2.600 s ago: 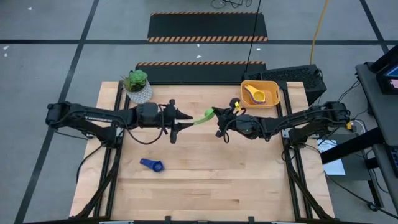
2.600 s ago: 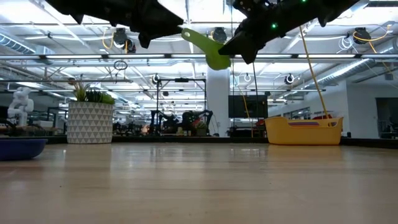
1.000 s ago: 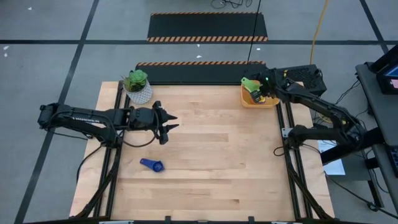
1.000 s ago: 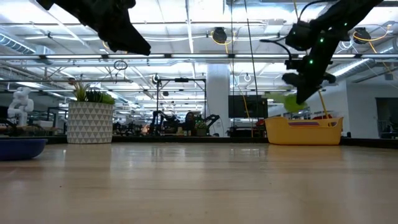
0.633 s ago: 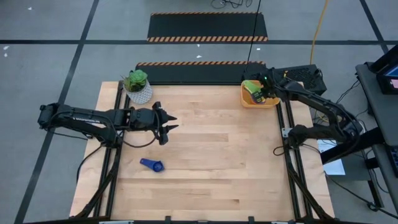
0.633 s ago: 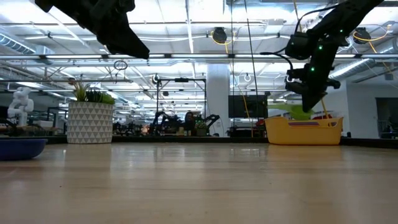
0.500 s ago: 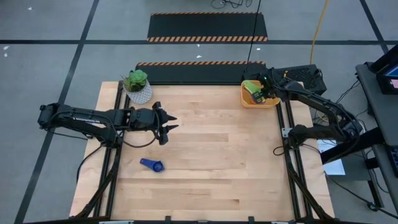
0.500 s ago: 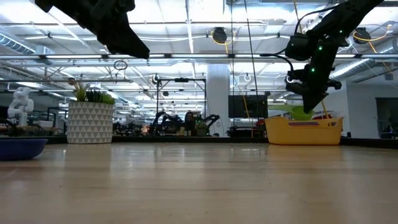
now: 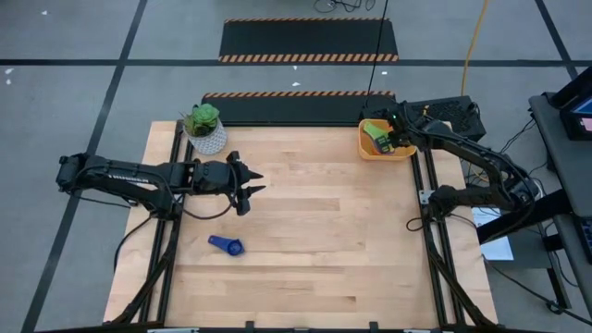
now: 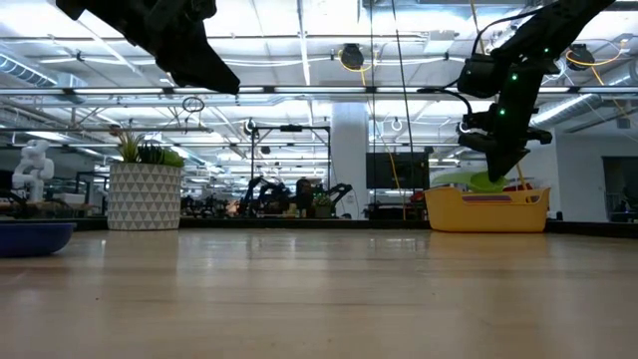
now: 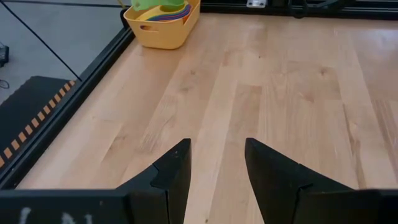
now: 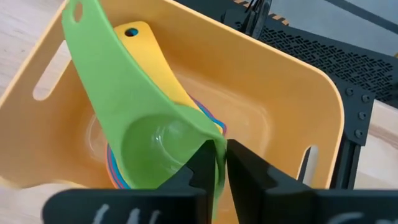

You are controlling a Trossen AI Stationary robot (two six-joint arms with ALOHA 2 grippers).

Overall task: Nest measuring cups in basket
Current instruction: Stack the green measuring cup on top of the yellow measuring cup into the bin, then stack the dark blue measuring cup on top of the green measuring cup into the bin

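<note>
The right hand [image 12: 221, 163] reaches into the yellow-orange basket [image 9: 405, 151] at the bench's far right corner, its fingers pinched narrowly on the rim of the green measuring cup [image 12: 158, 149], which sits tilted over the stacked cups [image 12: 208, 121] inside; whether the green cup has settled into the stack is hard to tell. The left hand [image 11: 216, 163] hovers above the bench [image 9: 305, 250] near its left edge, fingers parted and empty. A dark blue cup [image 9: 226, 245] lies alone near the front left. A potted plant [image 9: 204, 128] stands at the far left corner.
</note>
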